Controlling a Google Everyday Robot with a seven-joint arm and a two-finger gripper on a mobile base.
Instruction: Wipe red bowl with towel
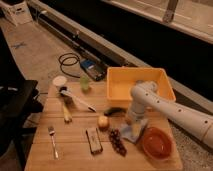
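Observation:
The red bowl (156,142) sits at the front right corner of the wooden table (75,155), shallow and glossy inside. Just to its left lies the towel (130,132), a small crumpled grey-blue cloth touching the bowl's left rim. My white arm reaches in from the right and bends down. My gripper (131,121) points straight down onto the towel's top edge, in front of the yellow tub. The arm's wrist covers part of the towel.
A large yellow tub (141,83) stands at the back right. On the table are a yellow fruit (103,121), dark grapes (117,142), a dark block (93,140), a fork (52,140), a banana (66,113), a brush (75,99) and a green cup (85,82). A black chair (17,102) stands left.

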